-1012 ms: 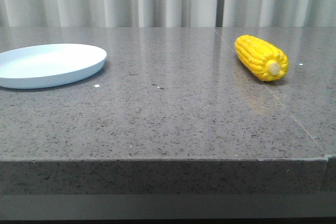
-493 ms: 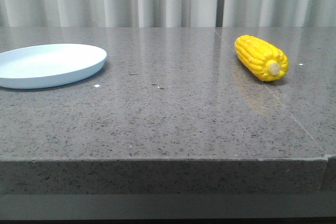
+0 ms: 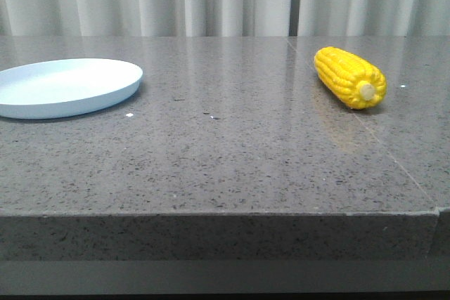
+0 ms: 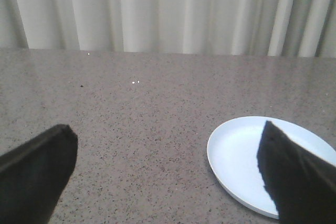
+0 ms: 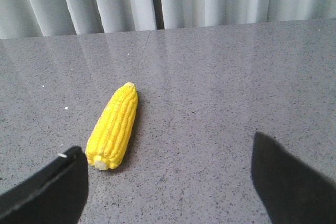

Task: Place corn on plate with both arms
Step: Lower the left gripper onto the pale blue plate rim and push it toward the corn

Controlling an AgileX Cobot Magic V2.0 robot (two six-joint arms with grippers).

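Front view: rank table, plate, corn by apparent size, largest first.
1. table, fills most of the view.
2. plate, cut off at the left edge, so its full extent is unseen.
3. corn, smallest.

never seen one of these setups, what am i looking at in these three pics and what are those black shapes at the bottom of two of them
This is a two-armed robot at a grey stone table. The wide picture looks forward over the table: a pale blue plate on the left, a yellow corn cob on the right, well apart.

The other two pictures come from cameras on the wrists. The black shapes are gripper fingers. The left gripper is spread wide, with the plate partly behind one finger. The right gripper is also wide open, with the corn lying on the table ahead of it, near one finger.

Nothing is held; the plate is empty.
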